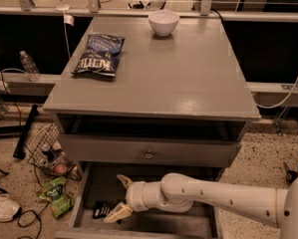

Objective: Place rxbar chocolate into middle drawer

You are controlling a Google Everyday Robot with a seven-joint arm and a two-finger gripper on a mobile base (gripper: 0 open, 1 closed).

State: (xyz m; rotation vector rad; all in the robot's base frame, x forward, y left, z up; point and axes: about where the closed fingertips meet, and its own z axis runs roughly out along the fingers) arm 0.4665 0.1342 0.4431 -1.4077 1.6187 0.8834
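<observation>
The rxbar chocolate (103, 209), a small flat black wrapper with white lettering, lies on the dark floor of the pulled-out middle drawer (78, 204), near its left wall. My gripper (119, 197) is inside the drawer just right of the bar, reaching in from the right on the white arm. Its fingers (118, 213) are spread open and hold nothing. The lower finger's tip rests right next to the bar's right end.
A grey drawer front with a round knob (148, 155) is above the open drawer. A dark blue Kettle chip bag (98, 54) and a white bowl (163, 22) are on the cabinet top. Litter and a wire basket (51, 156) lie on the floor at left.
</observation>
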